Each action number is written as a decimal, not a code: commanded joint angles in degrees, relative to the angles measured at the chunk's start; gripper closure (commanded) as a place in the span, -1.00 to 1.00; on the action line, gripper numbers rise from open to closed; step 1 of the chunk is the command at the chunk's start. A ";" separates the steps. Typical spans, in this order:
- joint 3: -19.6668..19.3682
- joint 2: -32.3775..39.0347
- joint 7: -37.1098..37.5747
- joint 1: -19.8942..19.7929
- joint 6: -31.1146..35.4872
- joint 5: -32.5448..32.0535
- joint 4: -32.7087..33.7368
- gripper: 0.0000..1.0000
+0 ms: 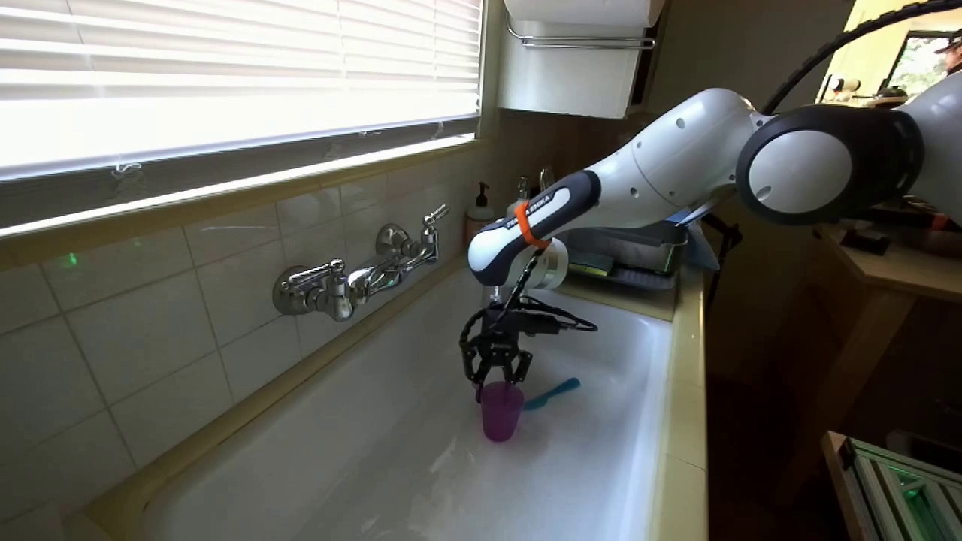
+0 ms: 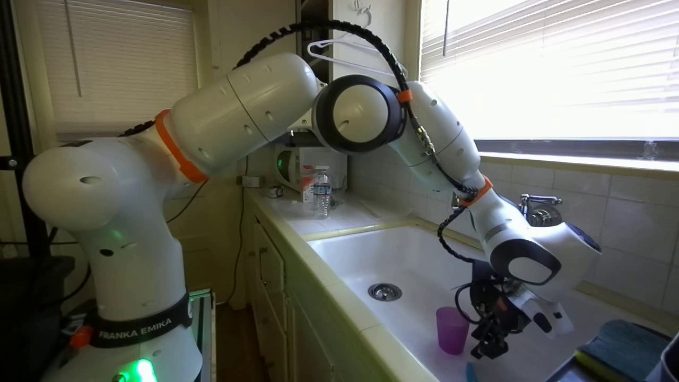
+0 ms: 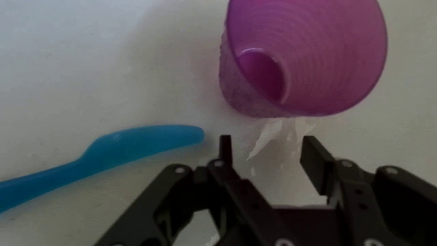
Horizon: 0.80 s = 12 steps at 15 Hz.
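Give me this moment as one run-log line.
End effector: open, empty | Purple cup: upright in sink, close to end effector | Blue utensil: lying near cup | Faucet: wall-mounted above sink

OK, Franka arm (image 2: 244,101) arched high, bent down over the white sink (image 2: 353,254). Blk gripper (image 2: 489,344) hangs low, just beside a purple cup (image 2: 452,334), which stands upright. Blue sliver (image 2: 471,372) nr. both, mostly out of sight. Drain (image 2: 385,292) farther off. Sponge (image 2: 628,347) up close, yellow underneath. On the c'top (image 2: 366,209): clear btl. (image 2: 321,195), microwave (image 2: 335,162) behind. Green light (image 2: 144,370) glowing low on the arm.
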 commanded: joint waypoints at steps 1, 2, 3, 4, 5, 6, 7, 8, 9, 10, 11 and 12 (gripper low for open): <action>-0.68 0.95 0.22 0.22 -0.30 0.00 1.29 -0.74; -0.58 1.05 0.07 0.15 -0.57 0.06 1.43 -0.91; -0.32 1.21 -0.09 0.06 -0.92 0.21 1.66 -0.98; -0.06 1.30 -0.24 -0.03 -1.15 0.41 1.79 -1.00; 0.33 1.39 -0.45 -0.12 -1.59 0.62 1.97 -1.00; 0.71 1.44 -0.77 -0.18 -2.16 0.70 2.11 -1.00; 1.13 1.68 -1.06 -0.25 -2.96 0.72 2.49 -1.00; 1.28 1.69 -0.95 -0.05 -3.24 0.63 2.51 -1.00; 1.44 1.70 -0.92 0.17 -3.81 0.49 2.57 -0.99; 1.70 1.83 -1.09 0.26 -4.52 0.47 2.77 -1.00; 1.88 1.92 -1.28 0.38 -5.28 0.41 2.94 -0.98; 1.96 1.97 -1.47 0.55 -5.85 0.31 3.06 -1.00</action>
